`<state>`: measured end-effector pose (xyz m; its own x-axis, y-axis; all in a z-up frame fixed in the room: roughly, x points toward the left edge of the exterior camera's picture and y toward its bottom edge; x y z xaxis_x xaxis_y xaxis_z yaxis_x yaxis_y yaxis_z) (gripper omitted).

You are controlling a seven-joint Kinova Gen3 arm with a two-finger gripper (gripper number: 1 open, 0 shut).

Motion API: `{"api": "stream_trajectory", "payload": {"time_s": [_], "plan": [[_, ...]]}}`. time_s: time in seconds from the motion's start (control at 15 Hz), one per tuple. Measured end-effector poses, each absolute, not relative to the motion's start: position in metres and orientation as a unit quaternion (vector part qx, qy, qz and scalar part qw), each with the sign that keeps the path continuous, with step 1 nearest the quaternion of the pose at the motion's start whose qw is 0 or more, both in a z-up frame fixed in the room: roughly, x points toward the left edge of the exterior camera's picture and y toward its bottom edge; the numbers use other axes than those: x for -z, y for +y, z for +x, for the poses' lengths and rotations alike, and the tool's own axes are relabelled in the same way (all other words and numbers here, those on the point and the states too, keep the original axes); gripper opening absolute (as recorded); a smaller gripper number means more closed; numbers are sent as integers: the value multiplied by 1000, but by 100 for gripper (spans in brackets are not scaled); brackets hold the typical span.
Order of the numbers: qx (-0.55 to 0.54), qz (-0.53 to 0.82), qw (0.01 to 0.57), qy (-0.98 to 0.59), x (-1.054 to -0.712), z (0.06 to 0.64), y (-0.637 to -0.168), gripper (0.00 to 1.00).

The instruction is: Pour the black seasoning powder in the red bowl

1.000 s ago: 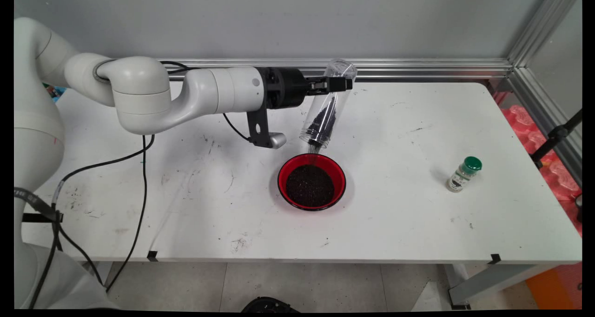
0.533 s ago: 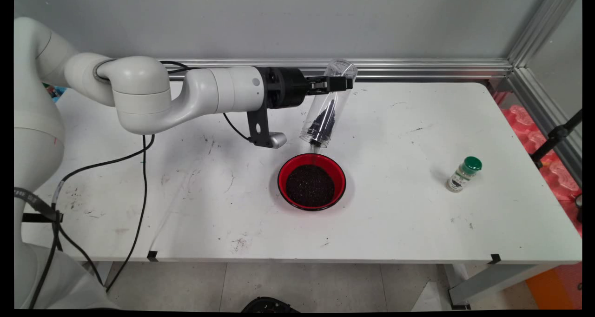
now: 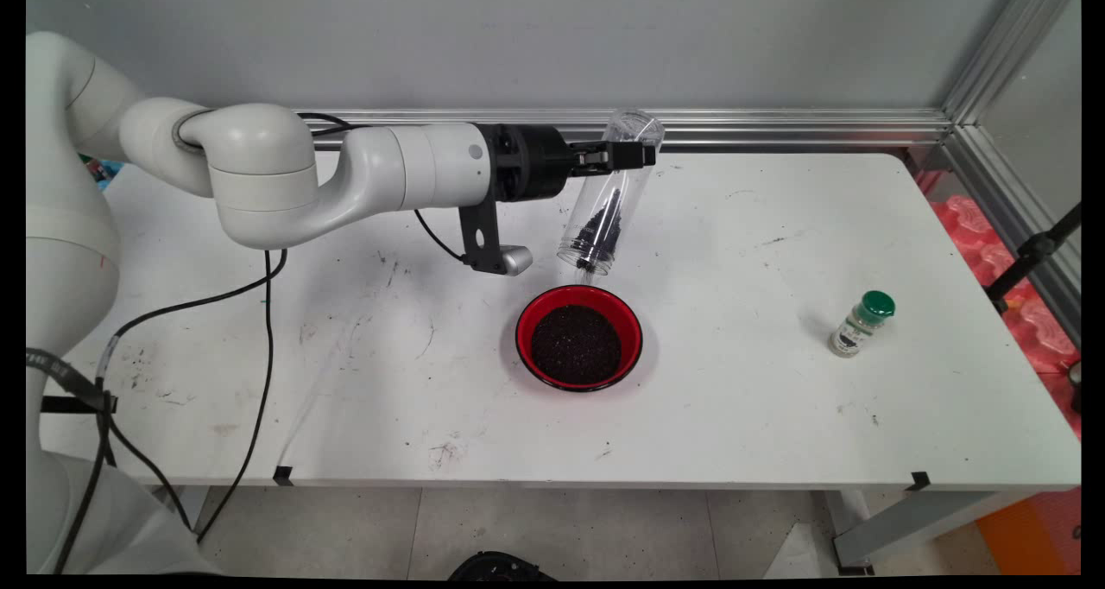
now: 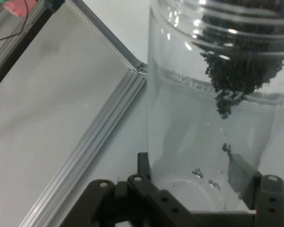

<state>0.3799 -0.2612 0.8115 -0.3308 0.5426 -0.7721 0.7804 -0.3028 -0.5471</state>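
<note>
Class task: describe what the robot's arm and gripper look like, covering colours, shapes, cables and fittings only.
The arm is glossy white, built of rounded, tubular links. Its wrist ends in a black cylindrical section carrying a black two-finger gripper with pinned linkage. Black cables hang beneath. A black bracket holds a small silver camera.

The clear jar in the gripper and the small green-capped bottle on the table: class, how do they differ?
The clear jar is tilted mouth-down in the gripper; the green-capped bottle rests on the table. The jar is open and larger; the bottle is capped and smaller. The jar is above the red bowl; the bottle is far right. Both have see-through bodies.
</note>
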Motion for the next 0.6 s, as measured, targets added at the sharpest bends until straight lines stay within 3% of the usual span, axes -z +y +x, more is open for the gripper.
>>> {"api": "stream_trajectory", "payload": {"time_s": [0.6], "plan": [[570, 562, 95, 591, -813, 381, -261, 0]]}}
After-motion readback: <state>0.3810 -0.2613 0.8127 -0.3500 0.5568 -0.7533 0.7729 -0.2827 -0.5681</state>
